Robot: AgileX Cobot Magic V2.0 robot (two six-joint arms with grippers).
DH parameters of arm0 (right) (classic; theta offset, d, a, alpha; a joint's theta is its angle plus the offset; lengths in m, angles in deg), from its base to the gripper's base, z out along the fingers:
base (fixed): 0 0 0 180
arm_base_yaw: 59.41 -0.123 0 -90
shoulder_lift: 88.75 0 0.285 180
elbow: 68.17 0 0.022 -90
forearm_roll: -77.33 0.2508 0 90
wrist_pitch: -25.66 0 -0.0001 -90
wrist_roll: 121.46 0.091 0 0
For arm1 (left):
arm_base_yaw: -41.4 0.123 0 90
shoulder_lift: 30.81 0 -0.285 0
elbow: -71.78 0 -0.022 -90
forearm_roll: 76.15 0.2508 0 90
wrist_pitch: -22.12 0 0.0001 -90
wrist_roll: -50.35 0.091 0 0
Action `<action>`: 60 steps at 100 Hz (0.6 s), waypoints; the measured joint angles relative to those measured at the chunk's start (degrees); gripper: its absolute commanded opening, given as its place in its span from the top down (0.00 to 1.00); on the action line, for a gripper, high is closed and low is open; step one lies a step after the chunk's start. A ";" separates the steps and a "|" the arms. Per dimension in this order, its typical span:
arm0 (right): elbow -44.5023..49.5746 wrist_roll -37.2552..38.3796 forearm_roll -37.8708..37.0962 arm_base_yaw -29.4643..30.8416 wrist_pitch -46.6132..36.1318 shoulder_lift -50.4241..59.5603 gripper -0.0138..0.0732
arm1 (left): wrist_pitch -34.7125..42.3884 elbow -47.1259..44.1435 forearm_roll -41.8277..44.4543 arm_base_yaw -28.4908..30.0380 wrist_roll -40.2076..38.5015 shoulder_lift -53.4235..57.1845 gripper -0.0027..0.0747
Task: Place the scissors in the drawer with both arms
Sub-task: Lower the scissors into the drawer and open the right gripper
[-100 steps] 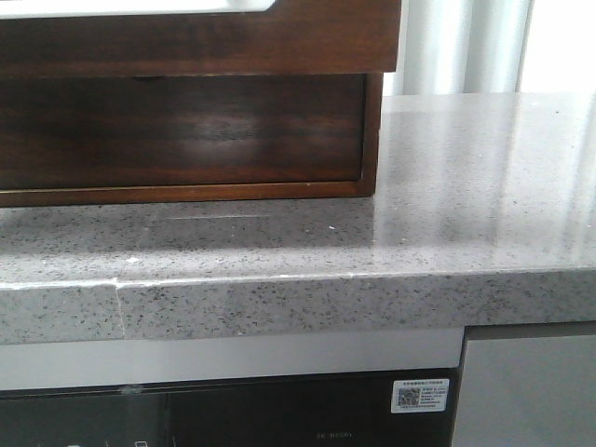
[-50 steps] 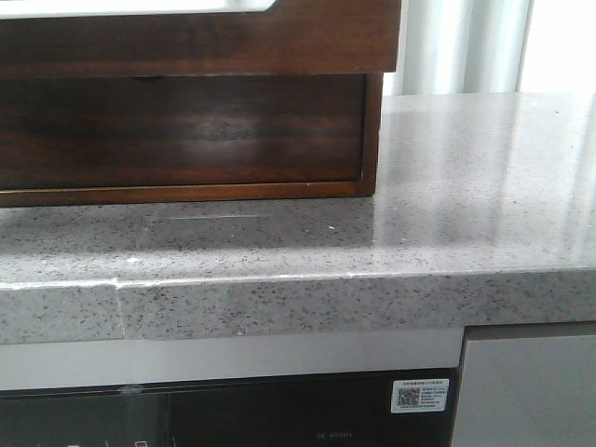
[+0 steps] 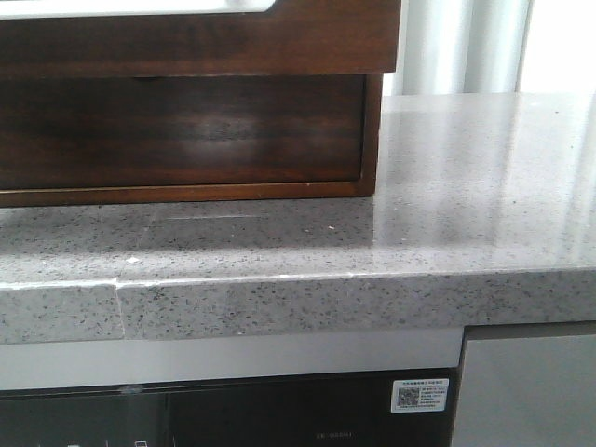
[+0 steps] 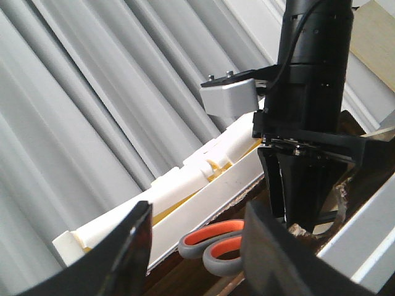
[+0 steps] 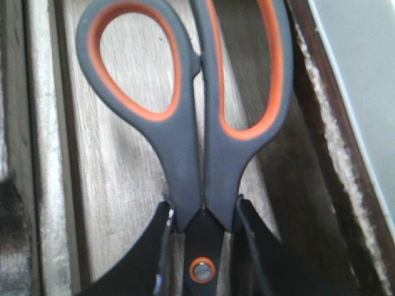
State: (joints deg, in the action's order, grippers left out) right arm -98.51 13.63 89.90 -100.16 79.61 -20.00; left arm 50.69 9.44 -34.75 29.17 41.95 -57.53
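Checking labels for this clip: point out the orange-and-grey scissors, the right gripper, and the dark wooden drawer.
orange-and-grey scissors (image 5: 185,154): right wrist view, handle neck.
right gripper (image 5: 202,246): right wrist view, between its fingertips.
dark reddish-brown wooden drawer (image 3: 205,42): front view, glossy front.

The counter edge is faced low by the front view; the scissors are shared by both wrist views.

My matte black gripper fingers are broad and wedge-shaped, and my right arm is a black cylinder carrying a silver screw-topped block.
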 measured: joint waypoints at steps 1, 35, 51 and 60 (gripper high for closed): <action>0.00 0.00 0.00 0.00 0.00 0.00 0.83 | 0.00 0.00 0.00 0.00 0.00 0.00 0.56; -0.09 0.10 -0.10 0.00 0.12 -0.11 0.61 | 0.00 0.00 0.00 0.00 -0.12 0.00 0.56; -0.34 0.33 -0.10 0.00 0.12 -0.11 0.61 | 0.00 0.00 0.00 0.00 -0.12 0.26 0.56; -0.80 0.42 -0.10 0.00 0.95 -0.11 0.61 | 0.00 0.00 0.00 0.00 -0.23 0.28 0.56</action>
State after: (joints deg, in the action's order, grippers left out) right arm -99.31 14.05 89.80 -100.16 80.56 -20.11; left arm 50.69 9.44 -34.75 29.17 41.71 -57.25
